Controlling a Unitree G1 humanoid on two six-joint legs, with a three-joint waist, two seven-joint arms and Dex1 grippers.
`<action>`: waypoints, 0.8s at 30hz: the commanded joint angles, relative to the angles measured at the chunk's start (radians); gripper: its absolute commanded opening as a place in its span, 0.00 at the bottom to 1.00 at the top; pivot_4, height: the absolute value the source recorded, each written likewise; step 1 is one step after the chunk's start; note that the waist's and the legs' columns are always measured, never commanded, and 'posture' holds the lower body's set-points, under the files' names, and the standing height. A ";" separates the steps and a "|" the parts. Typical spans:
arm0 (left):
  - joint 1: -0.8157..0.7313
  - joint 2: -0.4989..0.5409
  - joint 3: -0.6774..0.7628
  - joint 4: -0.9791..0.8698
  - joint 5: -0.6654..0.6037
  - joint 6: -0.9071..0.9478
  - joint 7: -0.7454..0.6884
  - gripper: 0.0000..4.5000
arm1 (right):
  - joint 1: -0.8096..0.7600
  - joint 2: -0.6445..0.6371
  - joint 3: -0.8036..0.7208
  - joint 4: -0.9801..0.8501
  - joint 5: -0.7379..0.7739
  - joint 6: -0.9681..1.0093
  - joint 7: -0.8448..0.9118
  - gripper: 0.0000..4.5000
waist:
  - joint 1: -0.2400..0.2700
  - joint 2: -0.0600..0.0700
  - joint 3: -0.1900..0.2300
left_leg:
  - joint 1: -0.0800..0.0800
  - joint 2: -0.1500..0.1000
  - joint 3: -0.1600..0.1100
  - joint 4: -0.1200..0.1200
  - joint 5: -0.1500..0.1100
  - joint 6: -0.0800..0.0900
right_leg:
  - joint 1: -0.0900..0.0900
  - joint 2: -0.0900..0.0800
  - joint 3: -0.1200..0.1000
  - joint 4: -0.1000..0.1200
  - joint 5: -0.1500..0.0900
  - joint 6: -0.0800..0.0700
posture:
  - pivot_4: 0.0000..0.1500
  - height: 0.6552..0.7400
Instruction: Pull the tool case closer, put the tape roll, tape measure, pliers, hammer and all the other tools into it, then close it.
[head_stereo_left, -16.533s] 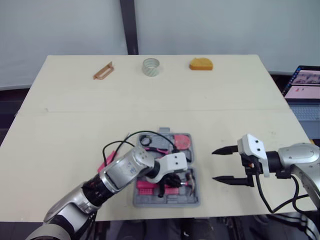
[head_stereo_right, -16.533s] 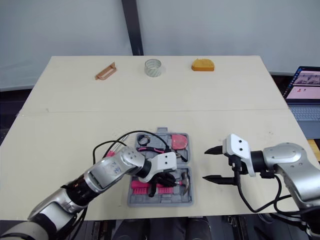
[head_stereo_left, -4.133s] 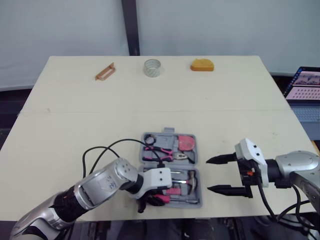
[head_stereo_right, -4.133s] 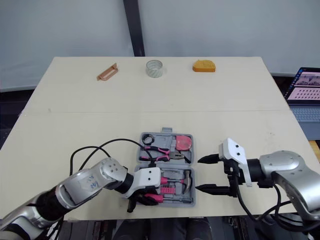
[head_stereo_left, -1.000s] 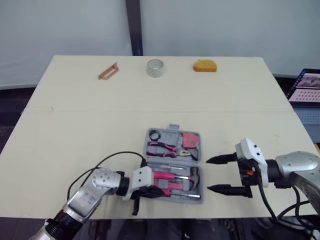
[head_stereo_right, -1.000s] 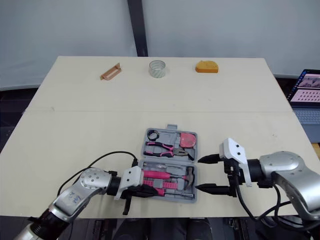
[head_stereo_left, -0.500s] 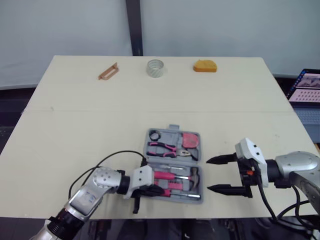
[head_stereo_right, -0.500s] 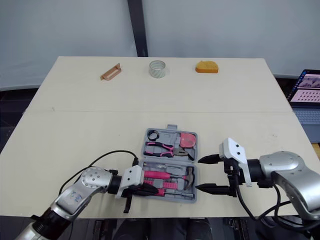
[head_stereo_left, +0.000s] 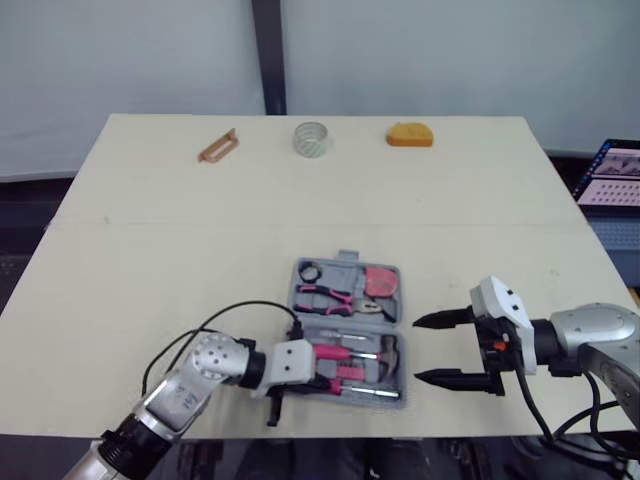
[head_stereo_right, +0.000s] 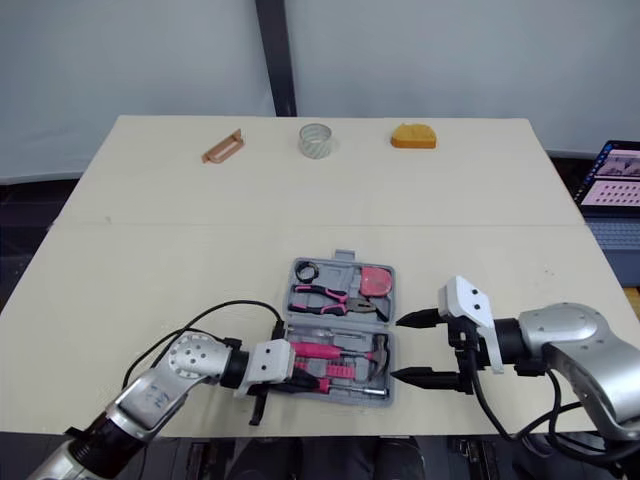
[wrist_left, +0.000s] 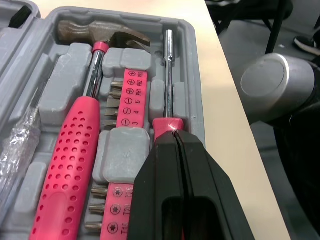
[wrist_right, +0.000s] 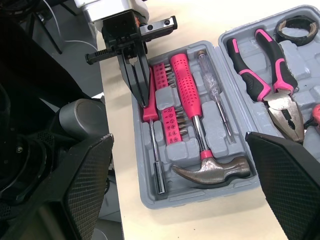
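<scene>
Desk (head_stereo_left: 150, 250) carries open tool case (head_stereo_left: 349, 261) near front edge, hammer (wrist_right: 184, 85) and pliers (head_stereo_left: 335, 297) inside. Right gripper (head_stereo_left: 418, 350) just beside case, fingers apart. Left gripper (wrist_left: 176, 140) fingers together, tips on screwdriver (wrist_left: 168, 75) handle in case. Orange block (head_stereo_left: 410, 134), tape roll (head_stereo_left: 311, 138) at far edge

Head stereo pair above table (head_stereo_left: 150, 250), wrist cameras close, sharing tool case (wrist_left: 70, 70)

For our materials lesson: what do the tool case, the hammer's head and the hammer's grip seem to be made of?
The tool case looks like matt grey moulded plastic, given its rounded, shaped recesses. The hammer's head looks like dark, dull metal, probably steel, with a faint sheen. The hammer's grip is pink and dimpled, likely rubber or soft plastic; I cannot tell which.
</scene>
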 joint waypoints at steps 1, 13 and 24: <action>0.039 0.035 -0.068 0.111 0.107 0.034 0.006 0.01 | 0.007 -0.009 -0.033 -0.036 0.014 -0.005 -0.006 1.00 | 0.000 0.001 -0.002 | 0.001 0.000 0.001 -0.001 0.000 0.000 | 0.001 0.000 0.000 0.000 0.000 0.000 | 1.00 1.00; 0.025 0.038 0.136 -0.039 -0.154 0.196 -0.039 0.01 | 0.007 0.029 -0.051 0.043 0.001 -0.025 -0.041 1.00 | -0.006 0.005 -0.008 | 0.003 0.000 0.001 -0.002 0.000 0.000 | 0.001 0.000 0.001 0.000 0.000 0.000 | 1.00 1.00; 0.040 0.136 0.557 -0.013 -0.360 0.349 0.041 0.00 | 0.016 0.180 -0.058 0.253 -0.118 -0.125 -0.213 0.81 | -0.027 0.005 -0.005 | 0.001 0.000 0.001 -0.003 0.000 0.000 | -0.002 0.000 0.001 0.000 0.000 0.000 | 1.00 1.00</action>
